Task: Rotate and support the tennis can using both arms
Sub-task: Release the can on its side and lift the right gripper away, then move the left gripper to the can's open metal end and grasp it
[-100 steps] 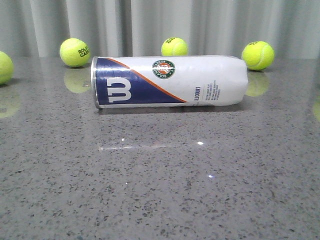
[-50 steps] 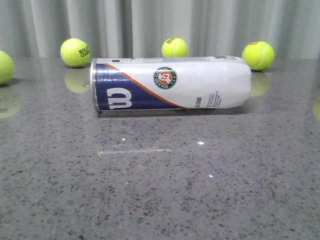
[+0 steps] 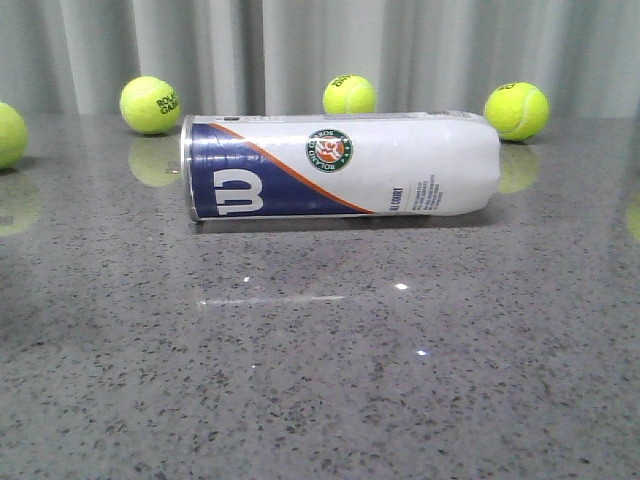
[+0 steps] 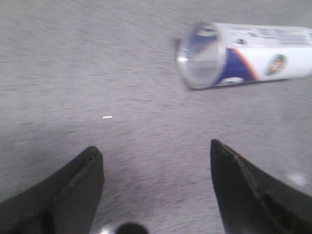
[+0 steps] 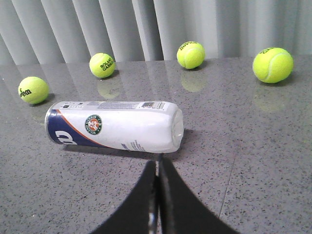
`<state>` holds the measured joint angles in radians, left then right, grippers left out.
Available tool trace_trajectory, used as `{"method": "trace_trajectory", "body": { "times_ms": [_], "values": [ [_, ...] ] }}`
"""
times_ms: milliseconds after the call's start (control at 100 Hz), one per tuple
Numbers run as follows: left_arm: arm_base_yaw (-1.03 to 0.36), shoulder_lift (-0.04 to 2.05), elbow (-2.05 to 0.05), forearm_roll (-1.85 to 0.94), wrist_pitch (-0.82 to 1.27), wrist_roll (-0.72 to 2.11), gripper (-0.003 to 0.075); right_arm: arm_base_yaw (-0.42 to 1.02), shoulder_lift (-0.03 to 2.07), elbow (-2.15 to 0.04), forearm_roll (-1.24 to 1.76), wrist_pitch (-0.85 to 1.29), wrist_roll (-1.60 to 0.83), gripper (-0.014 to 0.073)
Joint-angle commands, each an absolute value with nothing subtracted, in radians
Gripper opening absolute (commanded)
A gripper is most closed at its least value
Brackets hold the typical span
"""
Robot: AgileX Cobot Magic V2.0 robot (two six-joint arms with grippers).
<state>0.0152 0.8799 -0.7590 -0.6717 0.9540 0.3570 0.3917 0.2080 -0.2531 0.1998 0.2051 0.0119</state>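
Left claw (image 4: pixel 156 187): fingers spread wide, empty, above the worktop (image 3: pixel 320 380). Tennis can (image 3: pixel 340 165): lying on its side, ahead of both claws, untouched, silver rim toward the left claw. Right claw (image 5: pixel 157 195): fingers pressed together, near the white end. Step: approach. Next, probably: contact navy end with left claw, then rotate.

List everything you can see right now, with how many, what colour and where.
Tennis can: one, white with navy end and orange stripe, lying on its side mid-table.
Tennis balls: four, yellow-green, behind the can; far left edge, back left, back centre, back right.
Table: one, grey speckled stone.
Curtain: grey, pleated, behind the table.
Left gripper: black fingers spread apart, short of the can's navy end.
Right gripper: black fingers together, near the can's white end.
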Motion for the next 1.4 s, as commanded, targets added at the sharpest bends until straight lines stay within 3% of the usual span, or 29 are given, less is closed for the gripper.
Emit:
{"method": "trace_trajectory", "body": {
  "times_ms": [0,270,660,1090,1210,1330,1390],
  "values": [
    [0.011,0.956,-0.81,-0.916,0.96,0.485,0.0448,0.386,0.214,-0.282,0.194,0.123,0.0,-0.0057],
    [0.009,1.232,-0.869,-1.253,1.061,0.701,0.0438,0.386,0.214,-0.282,0.194,0.123,0.0,-0.0057],
    [-0.002,1.485,-0.953,-1.355,1.131,0.755,0.0438,0.386,0.214,-0.282,0.194,0.123,0.0,-0.0057],
    [-0.169,1.658,-1.052,-1.456,1.119,0.815,0.0428,0.386,0.214,-0.282,0.194,0.123,0.0,-0.0057],
    [-0.186,1.685,-1.057,-1.499,1.132,0.834,0.0312,0.386,0.214,-0.282,0.194,0.123,0.0,-0.0057],
    [-0.188,1.693,-1.057,-1.517,1.15,0.857,0.0058,0.386,0.214,-0.282,0.194,0.123,0.0,-0.0057],
    [-0.188,1.693,-1.057,-1.529,1.156,0.86,-0.0019,0.386,0.214,-0.282,0.194,0.123,0.0,-0.0057]
  ]
}}
